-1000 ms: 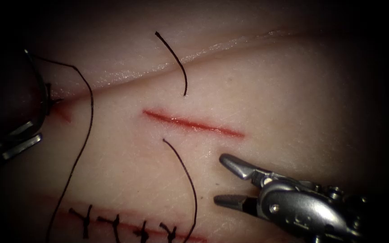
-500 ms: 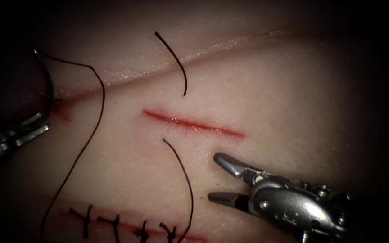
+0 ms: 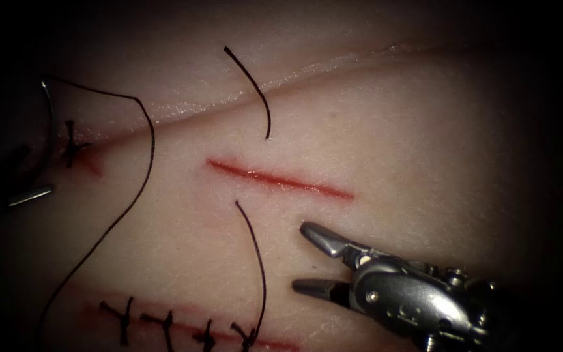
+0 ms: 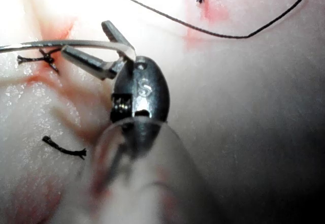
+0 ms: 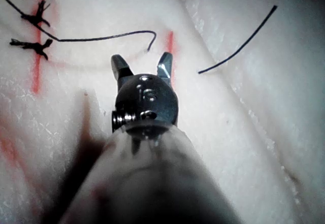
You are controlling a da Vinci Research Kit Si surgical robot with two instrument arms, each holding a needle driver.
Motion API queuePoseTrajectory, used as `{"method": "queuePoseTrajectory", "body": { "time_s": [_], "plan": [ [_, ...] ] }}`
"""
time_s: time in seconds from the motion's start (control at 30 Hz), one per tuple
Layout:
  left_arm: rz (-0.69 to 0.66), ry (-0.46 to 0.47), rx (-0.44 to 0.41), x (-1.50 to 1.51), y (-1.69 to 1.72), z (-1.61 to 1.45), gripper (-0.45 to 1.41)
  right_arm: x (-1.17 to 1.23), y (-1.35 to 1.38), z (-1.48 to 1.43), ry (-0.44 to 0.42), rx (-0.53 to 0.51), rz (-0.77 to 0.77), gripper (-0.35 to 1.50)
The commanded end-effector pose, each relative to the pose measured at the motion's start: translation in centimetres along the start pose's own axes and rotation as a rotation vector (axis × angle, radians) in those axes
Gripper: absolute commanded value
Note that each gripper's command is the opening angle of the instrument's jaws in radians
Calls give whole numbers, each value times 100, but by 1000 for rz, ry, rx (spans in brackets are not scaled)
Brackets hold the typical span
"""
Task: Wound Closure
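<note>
Endoscope view: the short red open cut (image 3: pixel 278 179) in the pale pork tissue (image 3: pixel 425 130) carries an untied stitch. The curved steel needle (image 3: pixel 48 114) sits well left of the cut, out of the tissue, with black thread (image 3: pixel 144 130) trailing from it. My left needle-driver tool (image 3: pixel 43 191) has its jaws open, the needle lying loose at them. My right needle-driver tool (image 3: pixel 300 256) hangs just near the cut's right end, jaws wide, empty.

My read: a fresh stitch is through both sides of the cut, and the next move calls for tying the knot. Left wrist view shows the open jaws near one end of the curve, which is murky from the endoscope.
</note>
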Motion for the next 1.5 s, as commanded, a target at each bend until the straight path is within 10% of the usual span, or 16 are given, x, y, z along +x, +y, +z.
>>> {"method": "queuePoseTrajectory", "body": {
  "time_s": [0.03, 0.43, 0.73, 1.03, 1.5],
  "plan": [
    [3, -9, 2, -10, 8, -2, 78, 0, -4, 10, 3, 2, 0, 147],
    [192, -207, 90, 33, 5, -61, 64, 0, -9, 12, 8, 8, 7, 147],
    [726, -240, -145, 99, 59, -2, 27, 2, -13, 10, 11, 9, 10, 147],
    [1168, -367, -248, 82, 47, 39, 29, 3, -17, 8, 18, 13, 17, 147],
    [1511, -389, -516, 69, 42, 55, 24, 5, -19, 5, 35, 20, 33, 147]
  ]
}}
